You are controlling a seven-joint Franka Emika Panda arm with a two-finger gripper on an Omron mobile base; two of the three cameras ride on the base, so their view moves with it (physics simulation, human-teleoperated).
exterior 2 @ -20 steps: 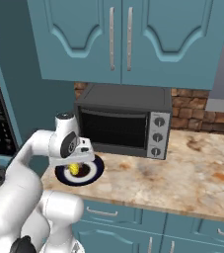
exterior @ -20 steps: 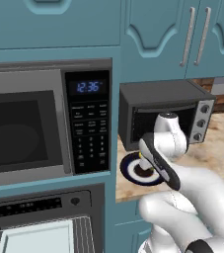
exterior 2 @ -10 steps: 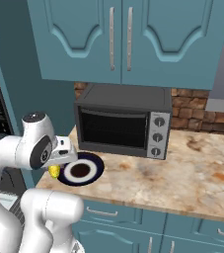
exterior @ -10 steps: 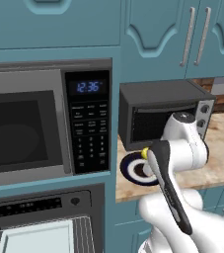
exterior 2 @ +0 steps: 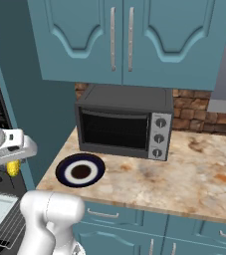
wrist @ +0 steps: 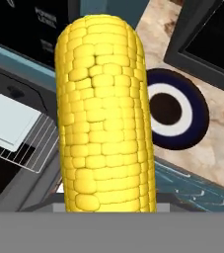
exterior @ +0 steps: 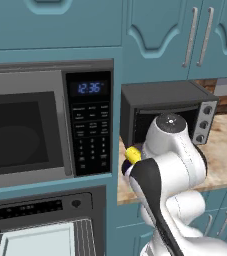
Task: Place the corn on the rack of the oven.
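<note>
Holding the corn (wrist: 105, 113) in the gripper (exterior 2: 12, 158), jaws closed on it, long axis running along the fingers. Lifted off the plate (exterior 2: 80, 171) and carried left, past the counter (exterior 2: 194, 184) edge. Rack (exterior: 40, 239) with its pale tray lying lower and further left, in the open oven (exterior: 35, 208) under the microwave (exterior: 45, 125). Arm bent, wrist turned left; next move judged leftward and down.

Fingers mostly hidden behind corn (wrist: 106, 113) in hand view. Arm covers most of plate (exterior: 126, 170) in left base view. Rack (exterior: 40, 241) cut by bottom edge.
</note>
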